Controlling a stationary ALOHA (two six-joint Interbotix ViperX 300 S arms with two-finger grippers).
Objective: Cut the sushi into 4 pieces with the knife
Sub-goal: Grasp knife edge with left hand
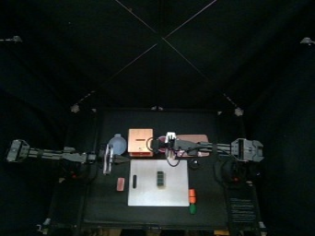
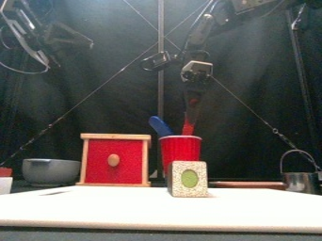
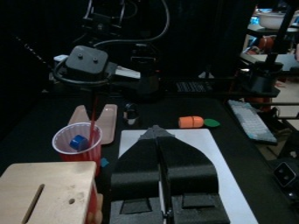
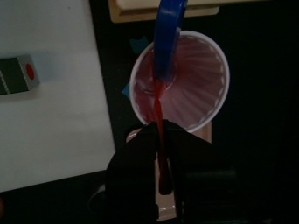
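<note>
- Sushi roll (image 1: 160, 178): lies on the white cutting board (image 1: 145, 194), about mid-board. It sits forward of the cup and apart from it. It looks whole, with no cut seen.
- Red knife (image 2: 189, 113): stands near upright, with its lower end inside the red cup (image 2: 180, 151) and a blue knife (image 2: 160, 125) leaning beside it.
- Right gripper (image 4: 158, 131): jaws closed tight on the red knife's upper part, holding nothing else.
- Left gripper (image 3: 158, 133): jaws pressed together and empty. It hovers off the board, out past its left edge.
- Step in hand, as I read it: drawing the knife out of the cup.
- To do it well: lift straight up until the tip clears the rim, so the cup does not tip and the blue knife is not dragged along.
- Keep the pinch firm, since a thin handle may swivel between the jaws.
- After that: carry the knife over the board, set the blade square across the roll at a seam between blocks, and press down.
</note>
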